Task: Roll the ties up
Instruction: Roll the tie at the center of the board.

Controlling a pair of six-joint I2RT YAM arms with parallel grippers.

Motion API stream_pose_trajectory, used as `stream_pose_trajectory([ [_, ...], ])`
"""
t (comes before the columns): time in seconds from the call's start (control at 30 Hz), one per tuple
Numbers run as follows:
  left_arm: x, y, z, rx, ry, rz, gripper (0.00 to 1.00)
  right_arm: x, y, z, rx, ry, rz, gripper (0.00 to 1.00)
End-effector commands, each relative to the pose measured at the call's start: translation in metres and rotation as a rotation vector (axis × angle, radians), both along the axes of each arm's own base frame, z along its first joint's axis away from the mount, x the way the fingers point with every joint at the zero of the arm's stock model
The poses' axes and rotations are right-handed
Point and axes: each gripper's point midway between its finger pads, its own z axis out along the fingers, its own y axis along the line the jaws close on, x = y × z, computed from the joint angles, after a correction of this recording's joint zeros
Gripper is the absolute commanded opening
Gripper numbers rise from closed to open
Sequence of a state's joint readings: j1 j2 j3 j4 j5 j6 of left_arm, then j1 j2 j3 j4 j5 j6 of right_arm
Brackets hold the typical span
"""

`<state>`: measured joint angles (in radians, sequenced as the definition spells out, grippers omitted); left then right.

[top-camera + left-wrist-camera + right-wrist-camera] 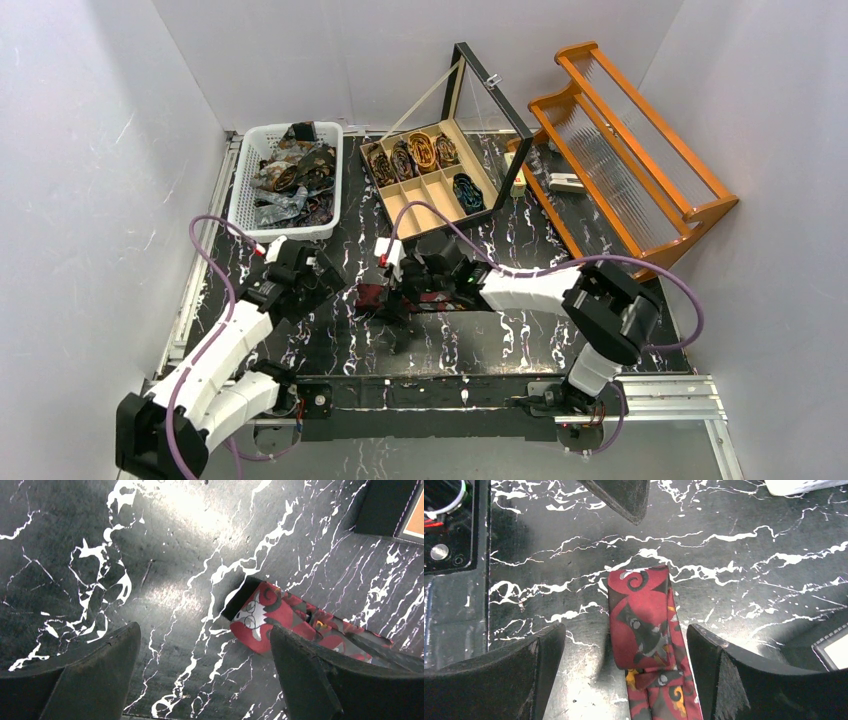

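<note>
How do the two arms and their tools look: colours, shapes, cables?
Both arms have white shell links between bulky black joints. A purple cable loops along the left arm, another along the right arm. The left tool and right tool have dark, matte, wedge-shaped fingers.

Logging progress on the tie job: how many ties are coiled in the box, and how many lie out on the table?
Coiled ties in the box: 5
Red tie on the table: 1
Total: 6, leaving out the heap in the basket, too tangled to count.
</note>
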<state>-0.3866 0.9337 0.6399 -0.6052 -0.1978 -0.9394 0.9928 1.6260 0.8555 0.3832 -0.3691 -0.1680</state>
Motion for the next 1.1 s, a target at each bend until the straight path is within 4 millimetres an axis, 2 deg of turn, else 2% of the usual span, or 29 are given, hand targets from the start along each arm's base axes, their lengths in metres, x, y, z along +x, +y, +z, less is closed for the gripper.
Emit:
stream_pose_trajectory([
  [0.0, -0.012, 0.001, 0.001, -0.054, -0.004, 0.027, 0.98, 0.017, 0.025, 0.019, 0.042, -0.125, 0.015, 0.99],
  [0.13, -0.017, 0.004, 0.001, -0.05, -0.003, 0.025, 0.98, 0.019, 0.03, 0.005, -0.008, -0.114, 0.03, 0.99],
  [0.33, -0.02, 0.004, 0.0, -0.057, -0.005, 0.02, 0.98, 0.011, 0.036, -0.014, -0.051, -0.089, 0.073, 0.99],
  [0.53, -0.022, 0.003, -0.001, -0.065, -0.011, 0.017, 0.98, 0.019, 0.042, -0.032, -0.089, -0.094, 0.069, 0.99],
  [0.67, -0.023, 0.003, 0.0, -0.067, -0.015, 0.017, 0.98, 0.019, 0.046, -0.049, -0.126, -0.095, 0.102, 0.99],
  [0.8, -0.024, 0.004, -0.001, -0.064, -0.014, 0.019, 0.98, 0.017, 0.041, -0.073, -0.192, -0.079, 0.129, 0.99],
  [0.9, -0.025, 0.004, -0.002, -0.07, -0.015, 0.021, 0.98, 0.013, 0.036, -0.088, -0.227, -0.059, 0.143, 0.91],
  [1.07, -0.028, 0.003, -0.005, -0.087, -0.014, 0.028, 0.98, 0.001, 0.026, -0.103, -0.28, -0.02, 0.18, 0.68],
])
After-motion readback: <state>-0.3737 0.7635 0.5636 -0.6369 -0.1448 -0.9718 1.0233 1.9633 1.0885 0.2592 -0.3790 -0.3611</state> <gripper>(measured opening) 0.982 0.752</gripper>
